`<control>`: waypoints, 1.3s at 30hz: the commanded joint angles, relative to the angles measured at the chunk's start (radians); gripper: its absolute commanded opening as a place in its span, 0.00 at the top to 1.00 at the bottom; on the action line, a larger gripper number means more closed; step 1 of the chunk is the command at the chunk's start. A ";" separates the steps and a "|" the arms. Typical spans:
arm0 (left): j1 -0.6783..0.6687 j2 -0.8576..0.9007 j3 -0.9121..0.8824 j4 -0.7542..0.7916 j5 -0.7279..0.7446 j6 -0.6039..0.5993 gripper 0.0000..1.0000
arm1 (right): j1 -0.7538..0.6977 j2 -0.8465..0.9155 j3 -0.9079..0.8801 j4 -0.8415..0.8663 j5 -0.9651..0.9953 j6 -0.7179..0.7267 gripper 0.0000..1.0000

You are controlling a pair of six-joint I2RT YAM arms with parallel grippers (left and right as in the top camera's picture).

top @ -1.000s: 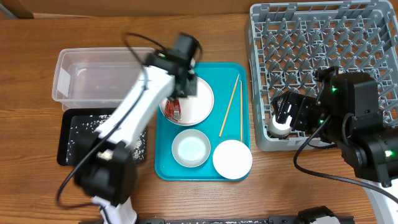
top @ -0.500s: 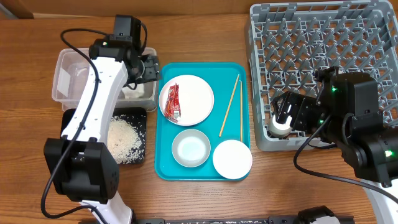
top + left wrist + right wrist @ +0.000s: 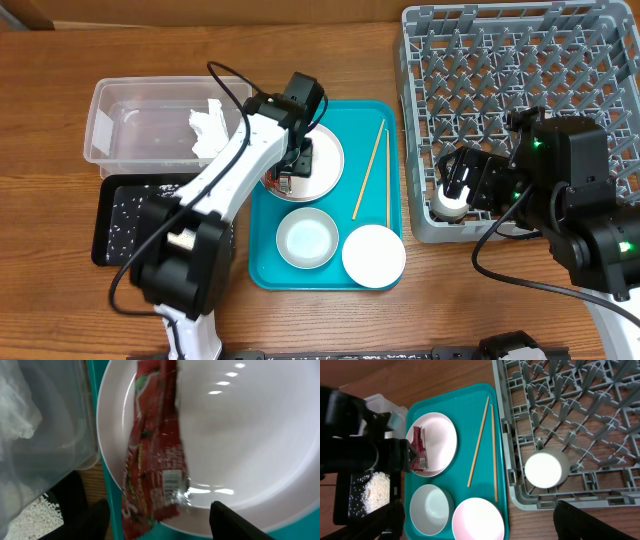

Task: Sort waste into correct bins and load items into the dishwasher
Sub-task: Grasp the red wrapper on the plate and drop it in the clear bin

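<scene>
Your left end effector (image 3: pixel 160 517) is back over the plate (image 3: pixel 240 435). Half a second ago it hung over the clear tub (image 3: pixel 140 130). Now its two dark fingers stand spread either side of the near end of the red-and-white wrapper (image 3: pixel 156 455), gripping nothing. The wrapper lies flat along the plate's left side, not yet lifted. I judge one drop-off finished and the wrapper next (the fingers would have to come down and close across its width).

Nearest you on the teal tray (image 3: pixel 375 120), the two bowls sit as they did a second ago, one (image 3: pixel 306 238) upright and one (image 3: pixel 373 255) showing pink in the right wrist view. Beyond them is the plate, with the chopsticks (image 3: pixel 370 170) lying lengthwise to its right. Left of the teal tray, the rice (image 3: pixel 372 491) is in the black tray (image 3: pixel 115 215). Just past that, the clear tub holds a crumpled white piece (image 3: pixel 205 127).

The left arm runs from the counter's (image 3: pixel 330 40) near edge diagonally over the black tray, wrist tipped down at the plate. The right arm has not moved. Its end effector (image 3: pixel 465 185) hangs wide open at the near-left corner of the dish rack (image 3: pixel 560 60), and the cup (image 3: pixel 546 470) stands in the rack just beside it. The plate, bowls and chopsticks are yet to be loaded.
</scene>
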 commanded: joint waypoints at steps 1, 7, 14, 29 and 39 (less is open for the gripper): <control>0.017 0.069 -0.013 0.006 -0.050 -0.047 0.36 | -0.003 -0.003 0.019 0.005 0.009 -0.003 0.04; 0.017 0.109 -0.005 -0.026 0.012 -0.047 0.96 | -0.003 -0.003 0.019 0.004 0.010 -0.003 0.04; 0.049 -0.031 0.167 -0.164 0.022 -0.046 0.96 | -0.003 -0.003 0.019 0.003 0.010 -0.003 0.04; 0.357 -0.051 0.180 -0.079 0.045 0.040 0.20 | -0.003 -0.003 0.019 0.006 0.010 -0.003 0.04; 0.325 -0.209 0.235 -0.193 0.184 0.142 0.40 | -0.003 -0.003 0.019 0.003 0.010 -0.003 0.00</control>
